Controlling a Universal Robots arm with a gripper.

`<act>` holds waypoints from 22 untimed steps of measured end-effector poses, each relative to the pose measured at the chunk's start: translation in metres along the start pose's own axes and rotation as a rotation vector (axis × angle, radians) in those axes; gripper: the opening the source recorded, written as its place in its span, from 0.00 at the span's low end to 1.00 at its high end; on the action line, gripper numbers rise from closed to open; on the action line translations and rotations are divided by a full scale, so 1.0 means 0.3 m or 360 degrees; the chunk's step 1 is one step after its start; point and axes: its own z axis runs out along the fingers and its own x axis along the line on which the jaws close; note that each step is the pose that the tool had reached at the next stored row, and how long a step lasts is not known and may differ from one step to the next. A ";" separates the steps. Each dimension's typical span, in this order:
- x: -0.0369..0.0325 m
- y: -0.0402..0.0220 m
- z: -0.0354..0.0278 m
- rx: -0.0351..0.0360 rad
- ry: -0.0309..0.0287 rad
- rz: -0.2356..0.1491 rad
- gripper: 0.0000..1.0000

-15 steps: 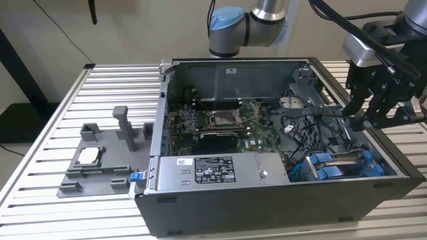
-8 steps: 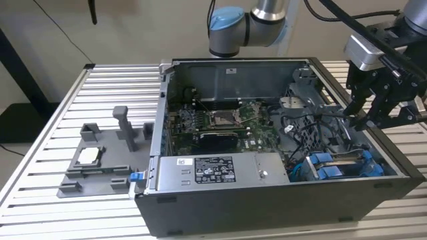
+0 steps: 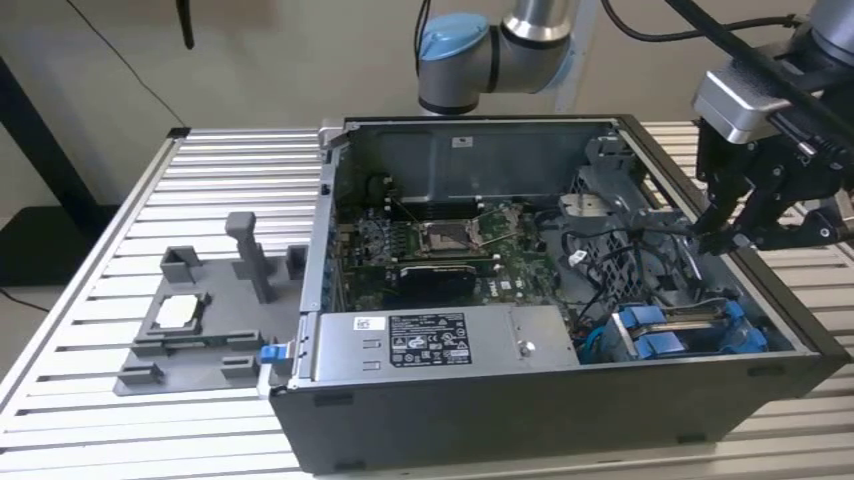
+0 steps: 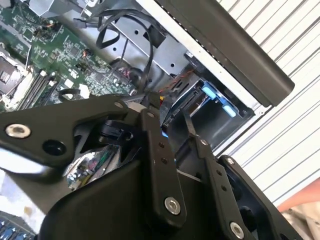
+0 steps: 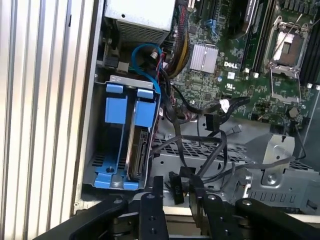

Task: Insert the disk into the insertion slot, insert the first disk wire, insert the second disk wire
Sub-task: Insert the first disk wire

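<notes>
The gripper's (image 5: 176, 196) two fingers (image 5: 151, 205) are closing around one black plug (image 5: 175, 184), and its wire runs off into the case (image 3: 534, 420). Just beside the fingers is one drive cage (image 5: 97, 162). In it one disk (image 5: 136, 155) stands on edge, seated in its slot, with two blue tabs (image 5: 145, 112) at its far end. Farther from the fingers lie one motherboard (image 5: 250, 50) and one grey power box (image 5: 140, 15). In the exterior view, one grey fixture (image 3: 200, 320) sits on the table (image 3: 240, 160), well apart from the fingers and outside the case.
</notes>
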 end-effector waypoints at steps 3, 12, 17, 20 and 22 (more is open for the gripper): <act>0.000 0.000 -0.001 0.0002 0.00164 -0.0010 0.25; 0.002 -0.004 0.007 0.0000 0.00286 -0.0011 0.19; 0.003 -0.010 0.010 -0.0039 0.00485 -0.0006 0.19; 0.005 -0.019 0.012 -0.0091 0.00636 0.0000 0.19; 0.006 -0.026 0.013 -0.0129 0.00718 0.0005 0.19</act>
